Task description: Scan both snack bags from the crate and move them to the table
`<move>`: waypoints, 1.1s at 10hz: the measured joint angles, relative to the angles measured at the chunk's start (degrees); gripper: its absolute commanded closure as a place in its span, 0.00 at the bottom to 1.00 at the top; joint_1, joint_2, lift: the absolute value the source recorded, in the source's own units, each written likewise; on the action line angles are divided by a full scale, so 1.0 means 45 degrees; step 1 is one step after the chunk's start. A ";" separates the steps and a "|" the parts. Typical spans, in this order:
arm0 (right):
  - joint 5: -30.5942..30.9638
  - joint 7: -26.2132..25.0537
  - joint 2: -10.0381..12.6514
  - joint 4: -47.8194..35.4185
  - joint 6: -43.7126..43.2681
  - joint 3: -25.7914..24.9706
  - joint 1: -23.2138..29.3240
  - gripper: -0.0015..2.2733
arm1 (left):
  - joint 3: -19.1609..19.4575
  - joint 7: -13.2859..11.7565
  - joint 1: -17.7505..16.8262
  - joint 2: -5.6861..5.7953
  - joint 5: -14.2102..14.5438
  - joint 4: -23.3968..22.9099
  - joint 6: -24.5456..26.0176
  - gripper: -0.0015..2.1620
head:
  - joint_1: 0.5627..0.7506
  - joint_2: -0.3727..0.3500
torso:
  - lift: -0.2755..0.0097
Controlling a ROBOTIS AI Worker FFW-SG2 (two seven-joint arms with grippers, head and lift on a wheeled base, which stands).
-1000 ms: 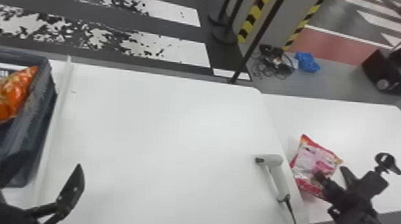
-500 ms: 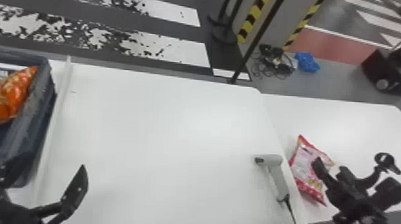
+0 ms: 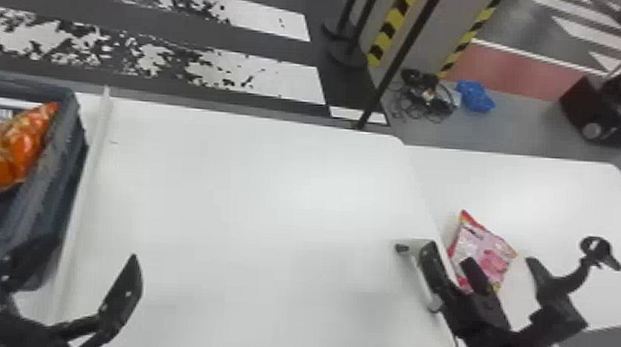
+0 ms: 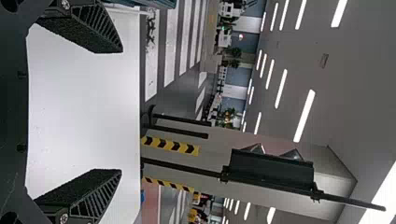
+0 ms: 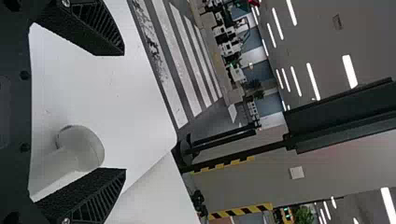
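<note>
Gaping right jaws near scanner [image 5: 81,148]

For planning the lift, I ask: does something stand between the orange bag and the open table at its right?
Yes: the crate's side wall stands beside the orange bag, then a pale strip runs before the open table.

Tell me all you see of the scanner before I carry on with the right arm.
The scanner is pale grey and smooth, apparently plastic, with a rounded head, a small dark piece at the head's left end in the head view, and a straight handle. It lies on the white table, left of the pink snack bag. The right gripper is open and partly hides the handle in the head view; whether a finger touches it, I can't tell.
</note>
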 measured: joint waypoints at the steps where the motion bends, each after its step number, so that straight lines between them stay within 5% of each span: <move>1: 0.0397 0.0000 0.0099 0.0003 -0.1315 0.1076 0.0493 0.03 | 0.0040 0.0013 0.0207 0.0000 -0.0053 -0.0469 0.0368 0.04 | 0.70 0.03 | 0.66; 2: 0.0901 -0.0003 0.0121 0.0016 -0.2400 0.1993 0.0847 0.10 | 0.0108 0.0013 0.0418 0.0000 -0.0185 -0.1105 0.1037 0.04 | 0.70 0.03 | 0.66; 5: 0.2269 -0.0054 0.0129 0.0007 -0.4350 0.3550 0.1296 0.07 | 0.1029 0.0029 0.0906 0.0009 -0.0279 -0.3163 0.2984 0.04 | 0.70 0.10 | 0.66; 8: 0.2217 -0.0061 0.0129 0.0041 -0.4360 0.3176 0.1389 0.07 | 0.3677 -0.0134 0.0156 0.0014 0.1237 -0.4839 0.6836 0.04 | 0.70 0.24 | 0.66; 11: 0.2159 -0.0040 -0.0060 0.0045 -0.4299 0.3071 0.1393 0.07 | 0.5729 -0.1002 -0.1016 0.0011 0.2556 -0.4862 0.8056 0.04 | 0.70 0.38 | 0.66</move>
